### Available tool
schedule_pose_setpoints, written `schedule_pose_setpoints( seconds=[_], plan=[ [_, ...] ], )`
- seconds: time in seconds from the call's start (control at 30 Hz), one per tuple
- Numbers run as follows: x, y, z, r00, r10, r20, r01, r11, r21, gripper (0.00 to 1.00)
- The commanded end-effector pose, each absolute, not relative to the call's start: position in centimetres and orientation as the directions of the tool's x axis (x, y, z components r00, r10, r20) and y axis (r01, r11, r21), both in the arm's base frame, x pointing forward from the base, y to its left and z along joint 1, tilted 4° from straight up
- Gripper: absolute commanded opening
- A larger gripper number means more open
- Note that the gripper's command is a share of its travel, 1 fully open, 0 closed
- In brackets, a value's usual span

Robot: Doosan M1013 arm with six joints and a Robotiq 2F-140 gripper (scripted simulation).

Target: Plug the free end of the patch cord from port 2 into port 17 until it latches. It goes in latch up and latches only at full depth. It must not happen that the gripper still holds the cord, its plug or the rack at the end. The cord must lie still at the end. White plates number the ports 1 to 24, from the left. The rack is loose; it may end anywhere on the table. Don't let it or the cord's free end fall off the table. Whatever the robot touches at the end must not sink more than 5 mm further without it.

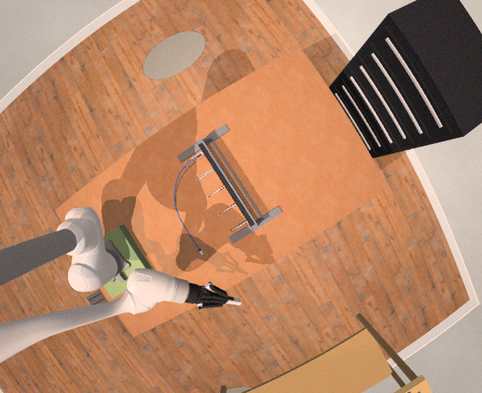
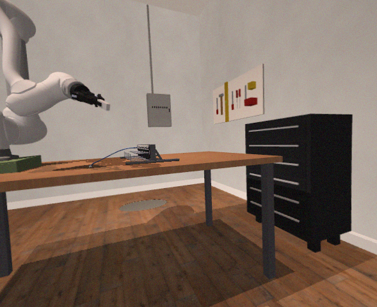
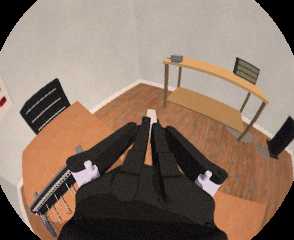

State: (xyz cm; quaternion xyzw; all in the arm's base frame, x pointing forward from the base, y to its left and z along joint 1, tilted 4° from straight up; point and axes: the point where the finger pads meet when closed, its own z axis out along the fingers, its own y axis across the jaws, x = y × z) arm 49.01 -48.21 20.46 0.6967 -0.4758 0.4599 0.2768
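Observation:
The blue patch cord (image 1: 174, 194) (image 2: 111, 154) arcs from the left end of the rack (image 1: 228, 185) (image 2: 152, 152) (image 3: 51, 192). Its free end (image 1: 200, 251) (image 2: 90, 165) lies on the table (image 1: 317, 127) (image 2: 214, 158) (image 3: 82, 122), between the rack and the green block. The rack stands on its two feet. Port numbers and the latch's direction are too small to tell. My gripper (image 1: 233, 300) (image 2: 105, 105) (image 3: 150, 115) is shut and empty, its pale fingertips together. It is high above table level, and in the top view its tips show past the table's long edge.
The green block (image 1: 137, 254) (image 2: 29, 162) is by the arm's base. Thin wire guides (image 1: 215, 192) stick out from the rack's port side. A black drawer cabinet (image 1: 435, 63) (image 2: 329, 165) (image 3: 46, 106) stands beyond the table's far end. A wooden bench (image 1: 330, 359) (image 3: 207, 107) stands off to the side.

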Motion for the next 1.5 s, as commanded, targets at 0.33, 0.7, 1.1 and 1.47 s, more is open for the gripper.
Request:
schedule_pose_setpoints(
  seconds=[0.33,0.7,1.1,1.47],
  plan=[
    [41.6,-47.4,14.7,0.072,-0.641,0.764,-0.997,-0.065,0.039,0.0],
    [38.6,-41.5,9.4,-0.003,-0.824,0.567,-0.993,0.067,0.093,0.0],
    [39.5,-32.4,5.4,-0.09,-0.958,0.272,-0.987,0.122,0.105,0.0],
    [42.4,-26.0,4.3,-0.128,-0.99,0.054,-0.989,0.132,0.066,0.0]
  ],
)
